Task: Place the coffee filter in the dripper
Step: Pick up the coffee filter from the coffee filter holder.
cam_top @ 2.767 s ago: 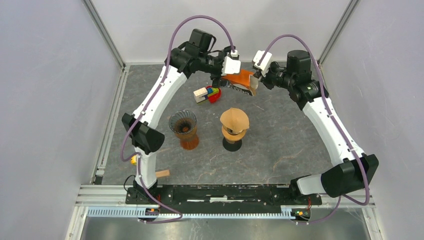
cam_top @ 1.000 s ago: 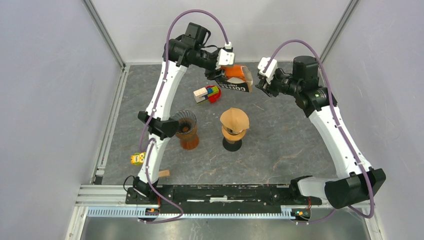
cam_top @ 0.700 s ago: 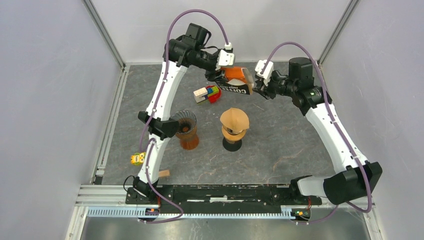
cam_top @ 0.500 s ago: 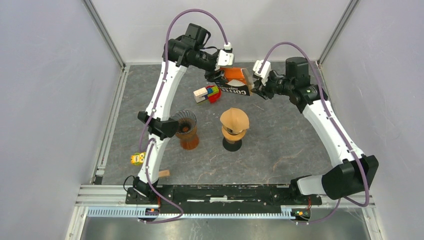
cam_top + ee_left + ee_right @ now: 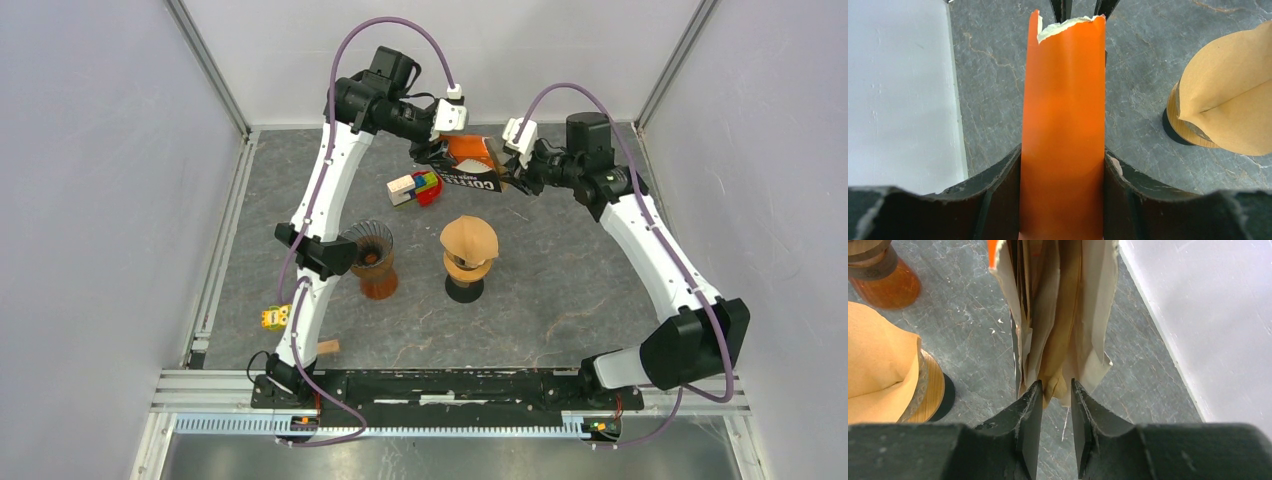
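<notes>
My left gripper (image 5: 440,158) is shut on an orange coffee filter pack (image 5: 468,158) and holds it level above the far middle of the table; in the left wrist view the pack (image 5: 1063,100) fills the gap between the fingers. My right gripper (image 5: 512,172) is at the pack's torn open end. Its jaws stand narrowly apart around the tips of the tan filters (image 5: 1058,315) that stick out. An empty ribbed brown dripper (image 5: 366,250) stands at centre-left. A wooden dripper (image 5: 466,272) to its right wears a tan filter (image 5: 469,240).
A multicoloured block toy (image 5: 415,187) lies just below and to the left of the held pack. A small yellow toy (image 5: 270,318) and a wooden block (image 5: 325,347) lie near the left arm's base. White walls close in the back and both sides.
The left gripper closed on the pack and holds it still. The right gripper pulled back, then moved left to the pack's open end, where its jaws now straddle the filters.
</notes>
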Controlling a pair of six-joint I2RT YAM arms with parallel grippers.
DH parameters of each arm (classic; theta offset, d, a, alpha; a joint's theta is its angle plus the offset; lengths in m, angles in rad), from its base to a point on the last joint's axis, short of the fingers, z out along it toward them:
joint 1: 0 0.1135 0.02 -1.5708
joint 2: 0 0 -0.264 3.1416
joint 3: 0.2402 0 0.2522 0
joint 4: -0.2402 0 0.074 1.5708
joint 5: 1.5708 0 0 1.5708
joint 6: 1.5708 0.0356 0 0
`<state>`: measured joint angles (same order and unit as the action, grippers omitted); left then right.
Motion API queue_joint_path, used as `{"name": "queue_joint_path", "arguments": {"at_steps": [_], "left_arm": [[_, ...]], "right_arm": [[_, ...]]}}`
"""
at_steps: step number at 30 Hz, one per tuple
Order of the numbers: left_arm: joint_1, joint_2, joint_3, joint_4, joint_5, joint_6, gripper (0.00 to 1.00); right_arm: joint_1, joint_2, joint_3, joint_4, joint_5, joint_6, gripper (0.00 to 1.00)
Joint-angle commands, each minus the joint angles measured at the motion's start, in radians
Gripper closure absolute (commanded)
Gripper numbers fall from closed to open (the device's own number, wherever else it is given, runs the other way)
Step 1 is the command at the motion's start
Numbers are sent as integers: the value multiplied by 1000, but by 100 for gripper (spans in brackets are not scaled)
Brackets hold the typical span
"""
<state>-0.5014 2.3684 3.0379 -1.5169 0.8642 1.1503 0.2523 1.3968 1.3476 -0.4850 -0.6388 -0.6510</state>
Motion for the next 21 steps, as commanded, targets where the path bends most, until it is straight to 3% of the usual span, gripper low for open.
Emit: {"name": "queue_joint_path", "arguments": {"at_steps": [1, 9, 21], "left_arm": [[-3, -46, 39, -5, 36, -37, 55], [-2, -39, 40, -3, 8, -35, 54], [16, -32, 39, 22, 2, -64, 53]], "right_arm": [[-6, 16, 27, 42, -36, 20, 69], [-6, -7, 25, 33, 8, -12, 100], [-24, -78, 41, -113, 107, -129, 100]]}}
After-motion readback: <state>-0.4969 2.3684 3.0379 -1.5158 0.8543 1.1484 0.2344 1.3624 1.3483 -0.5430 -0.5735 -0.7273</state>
